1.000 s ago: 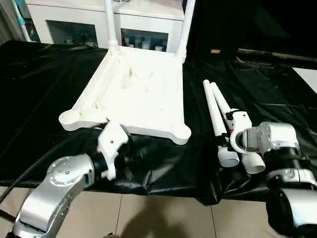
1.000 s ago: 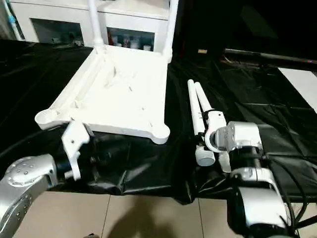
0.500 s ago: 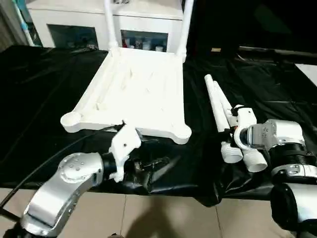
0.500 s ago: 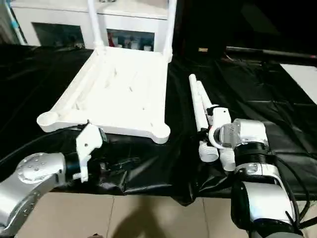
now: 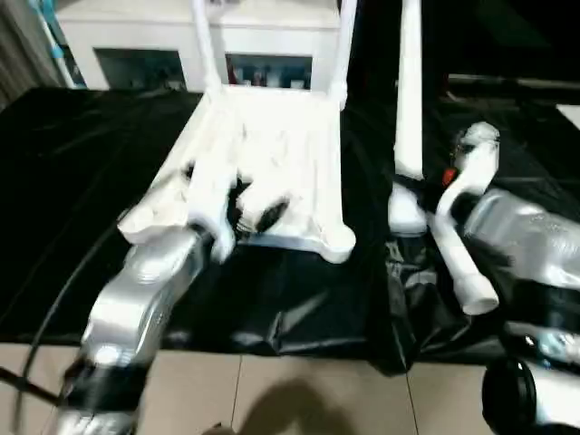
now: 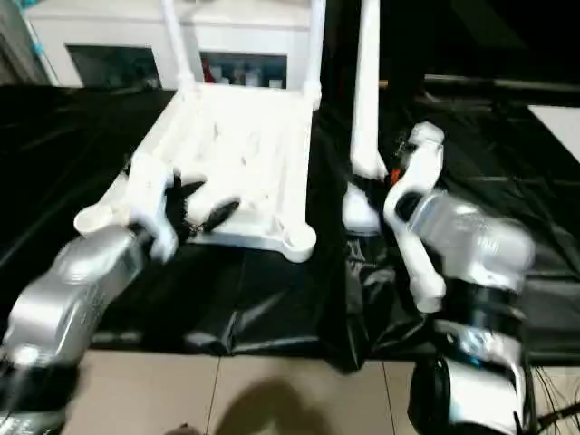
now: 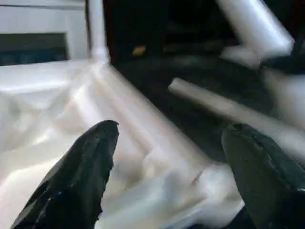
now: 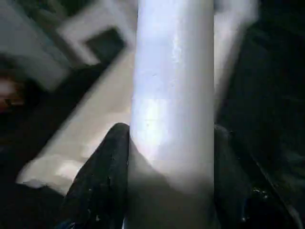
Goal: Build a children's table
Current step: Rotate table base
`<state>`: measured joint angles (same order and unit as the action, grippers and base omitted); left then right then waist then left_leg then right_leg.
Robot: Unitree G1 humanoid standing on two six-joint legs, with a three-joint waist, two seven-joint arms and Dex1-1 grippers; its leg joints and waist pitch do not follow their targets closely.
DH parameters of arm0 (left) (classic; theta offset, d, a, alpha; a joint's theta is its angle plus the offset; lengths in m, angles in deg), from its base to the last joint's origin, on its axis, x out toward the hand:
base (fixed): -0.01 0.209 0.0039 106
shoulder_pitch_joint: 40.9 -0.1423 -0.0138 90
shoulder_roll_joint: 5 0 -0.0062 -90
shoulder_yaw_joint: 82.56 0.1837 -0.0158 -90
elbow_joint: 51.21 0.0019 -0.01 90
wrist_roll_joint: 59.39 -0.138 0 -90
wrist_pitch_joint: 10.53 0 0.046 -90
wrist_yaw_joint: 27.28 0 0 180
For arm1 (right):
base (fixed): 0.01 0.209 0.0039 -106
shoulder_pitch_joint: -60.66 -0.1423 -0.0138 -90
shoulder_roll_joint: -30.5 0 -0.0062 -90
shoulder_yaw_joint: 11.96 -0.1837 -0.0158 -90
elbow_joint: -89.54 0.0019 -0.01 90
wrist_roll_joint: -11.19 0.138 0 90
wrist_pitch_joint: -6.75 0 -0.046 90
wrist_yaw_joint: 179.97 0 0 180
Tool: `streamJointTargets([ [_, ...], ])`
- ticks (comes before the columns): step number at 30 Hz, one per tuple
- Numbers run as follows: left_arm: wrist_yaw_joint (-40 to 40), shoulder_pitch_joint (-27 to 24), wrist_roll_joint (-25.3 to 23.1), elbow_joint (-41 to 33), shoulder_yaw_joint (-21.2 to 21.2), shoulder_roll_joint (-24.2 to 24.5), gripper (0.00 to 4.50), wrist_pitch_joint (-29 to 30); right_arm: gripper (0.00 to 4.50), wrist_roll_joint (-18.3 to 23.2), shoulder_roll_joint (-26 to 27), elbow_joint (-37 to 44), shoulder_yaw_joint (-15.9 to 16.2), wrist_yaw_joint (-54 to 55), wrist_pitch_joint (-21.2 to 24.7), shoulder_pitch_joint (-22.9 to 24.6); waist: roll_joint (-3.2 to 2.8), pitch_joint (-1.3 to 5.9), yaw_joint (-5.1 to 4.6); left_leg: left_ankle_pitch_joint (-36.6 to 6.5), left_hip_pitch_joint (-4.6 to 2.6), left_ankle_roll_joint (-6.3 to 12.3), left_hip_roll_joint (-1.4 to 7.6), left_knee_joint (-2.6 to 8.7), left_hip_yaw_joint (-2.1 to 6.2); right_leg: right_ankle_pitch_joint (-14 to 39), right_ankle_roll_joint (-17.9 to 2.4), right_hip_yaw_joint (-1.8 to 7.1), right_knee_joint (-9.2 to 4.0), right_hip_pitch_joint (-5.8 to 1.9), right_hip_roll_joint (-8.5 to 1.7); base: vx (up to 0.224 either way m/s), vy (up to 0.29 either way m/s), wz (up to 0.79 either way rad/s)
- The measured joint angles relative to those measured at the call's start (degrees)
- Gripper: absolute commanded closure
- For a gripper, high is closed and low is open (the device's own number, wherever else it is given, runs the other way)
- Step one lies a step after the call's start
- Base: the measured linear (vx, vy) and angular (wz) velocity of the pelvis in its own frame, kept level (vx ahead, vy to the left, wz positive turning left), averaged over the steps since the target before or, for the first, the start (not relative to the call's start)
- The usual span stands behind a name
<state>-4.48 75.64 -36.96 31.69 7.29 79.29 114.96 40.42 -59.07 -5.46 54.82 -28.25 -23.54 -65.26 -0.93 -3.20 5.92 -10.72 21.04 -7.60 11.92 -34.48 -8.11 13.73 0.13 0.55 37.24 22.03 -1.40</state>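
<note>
The white tabletop lies upside down on the black sheet in the upper middle of the head views, its ribbed underside facing up and a round socket showing at each near corner. Two legs already stand upright in its far corners, just in front of the white cabinet along the top edge. The left gripper hangs over the near edge of the tabletop, left of centre, its two black fingers spread wide with nothing between them; in the left wrist view the ribbed underside fills the gap under them. On the right of the frame the right gripper pinches a third leg, one black finger on each side of the tube as the right wrist view shows, and the leg stands nearly upright, its wide end low near the sheet and its narrow end running off the top of the frame. A fourth leg lies on the sheet below and to the right of it, slanting toward the lower right beside the silver right forearm.
</note>
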Motion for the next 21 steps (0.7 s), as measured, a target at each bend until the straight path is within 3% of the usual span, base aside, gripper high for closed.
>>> streamJointTargets([
  [2,0.0,6.6,8.3,4.1,-4.2,-4.2,0.61,2.8,2.64,4.2,-0.9,4.5,1.5,-6.4,1.2,4.0,-0.01,-0.01,0.70,0.0,0.13,0.18,-0.01,-0.02,-0.02,-0.1,0.0,-0.02,-0.16,0.00,-0.03,0.000,0.000,0.00],
  [4,0.1,12.6,14.2,6.4,-6.9,-5.8,0.61,4.9,2.64,7.0,-0.1,7.4,4.9,-10.3,2.7,5.7,-0.17,0.07,0.48,-0.1,0.10,0.37,-0.04,-0.08,-0.09,-0.1,0.0,0.03,-0.18,0.00,-0.09,0.000,0.000,0.00],
  [8,1.1,17.0,22.4,10.2,-9.7,-8.8,0.61,8.9,2.64,9.4,0.5,10.9,5.9,-13.0,3.4,6.1,-0.78,0.23,0.58,-0.1,0.08,0.43,-0.07,-0.08,-0.13,-0.1,0.0,0.01,-0.18,0.00,-0.14,0.000,0.000,0.00],
  [14,2.0,21.3,25.2,13.2,-12.9,-9.7,0.61,14.6,2.64,12.4,1.3,14.1,6.6,-13.6,2.9,6.8,-1.96,0.27,0.60,0.0,0.10,0.52,-0.08,-0.09,-0.08,-0.2,0.0,0.00,-0.20,-0.01,-0.15,0.000,0.000,0.00],
  [20,0.7,22.4,28.6,17.1,-13.5,-9.6,0.61,16.9,2.64,13.5,1.3,16.2,9.2,-14.7,2.7,8.7,-2.30,0.21,0.50,0.0,0.11,0.50,-0.07,-0.08,-0.05,-0.2,0.1,-0.01,-0.19,-0.01,-0.13,0.000,0.000,0.00],
  [21,0.4,22.6,29.4,17.5,-13.7,-9.4,0.89,17.3,2.64,13.5,1.3,16.2,9.5,-14.7,2.7,8.7,-2.31,0.21,0.50,0.0,0.12,0.50,-0.07,-0.08,-0.05,-0.2,0.1,-0.01,-0.20,-0.01,-0.13,0.000,0.000,0.00],
])
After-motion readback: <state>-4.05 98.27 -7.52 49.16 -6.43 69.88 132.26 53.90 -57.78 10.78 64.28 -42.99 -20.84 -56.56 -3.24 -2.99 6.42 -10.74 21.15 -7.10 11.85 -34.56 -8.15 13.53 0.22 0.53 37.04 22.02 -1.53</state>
